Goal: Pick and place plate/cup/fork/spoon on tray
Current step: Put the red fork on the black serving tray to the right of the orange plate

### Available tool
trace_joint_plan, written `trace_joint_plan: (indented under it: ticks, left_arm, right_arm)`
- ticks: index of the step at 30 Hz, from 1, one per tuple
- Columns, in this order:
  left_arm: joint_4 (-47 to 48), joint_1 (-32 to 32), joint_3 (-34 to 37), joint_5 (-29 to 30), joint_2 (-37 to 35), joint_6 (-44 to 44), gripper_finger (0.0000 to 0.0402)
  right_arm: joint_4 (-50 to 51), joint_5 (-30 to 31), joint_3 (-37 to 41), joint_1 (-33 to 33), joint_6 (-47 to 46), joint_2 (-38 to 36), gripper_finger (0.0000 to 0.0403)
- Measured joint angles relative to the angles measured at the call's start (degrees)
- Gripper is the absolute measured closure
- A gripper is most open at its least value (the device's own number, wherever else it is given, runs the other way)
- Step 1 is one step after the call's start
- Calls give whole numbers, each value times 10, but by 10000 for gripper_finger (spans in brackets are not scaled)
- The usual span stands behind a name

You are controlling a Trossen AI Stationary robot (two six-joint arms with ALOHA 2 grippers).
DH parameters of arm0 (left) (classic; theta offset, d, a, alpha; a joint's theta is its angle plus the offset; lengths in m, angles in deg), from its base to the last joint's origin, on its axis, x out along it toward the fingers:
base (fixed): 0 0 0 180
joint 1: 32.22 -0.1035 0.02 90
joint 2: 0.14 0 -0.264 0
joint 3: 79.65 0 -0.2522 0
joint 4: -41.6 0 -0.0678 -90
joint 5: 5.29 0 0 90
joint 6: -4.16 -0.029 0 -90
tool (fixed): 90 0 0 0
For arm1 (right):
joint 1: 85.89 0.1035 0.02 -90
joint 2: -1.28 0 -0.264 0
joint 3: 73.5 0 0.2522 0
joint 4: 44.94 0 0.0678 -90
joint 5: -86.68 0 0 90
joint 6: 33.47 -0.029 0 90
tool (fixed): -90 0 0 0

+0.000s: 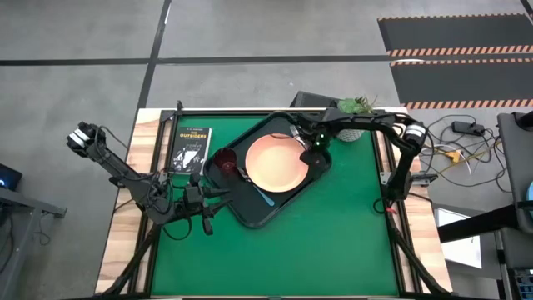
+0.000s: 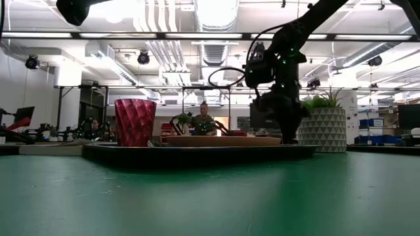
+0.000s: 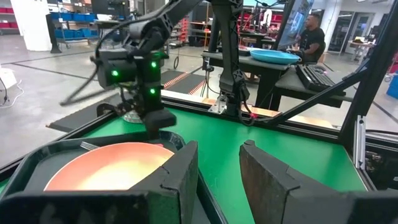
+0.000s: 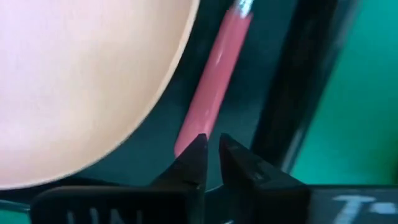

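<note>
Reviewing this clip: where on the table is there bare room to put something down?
The green mat is bare in front of the black rectangular tray and right of it. Crowded: the tray, holding the round peach-pink plate, maroon cup and pink-handled fork, with the right pincer over it.

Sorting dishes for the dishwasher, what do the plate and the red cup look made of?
The plate looks like matte plastic or melamine: even peach surface, no glare. The cup looks like glossy, translucent plastic or glass, with a faceted diamond pattern catching light. Neither is certain.
</note>
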Motion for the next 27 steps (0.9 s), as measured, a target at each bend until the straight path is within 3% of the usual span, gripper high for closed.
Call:
trace_joint_plan:
  ticks: [9, 19, 27]
  left_arm:
    - [0, 0, 0, 0, 0, 0, 302]
    - [0, 0, 0, 0, 0, 0, 302]
    - [0, 0, 0, 0, 0, 0, 302]
  right_arm:
    - [-69, 1, 68, 22, -16, -1, 394]
    - [-72, 28, 77, 22, -20, -27, 394]
    - [-63, -34, 92, 36, -37, -76, 394]
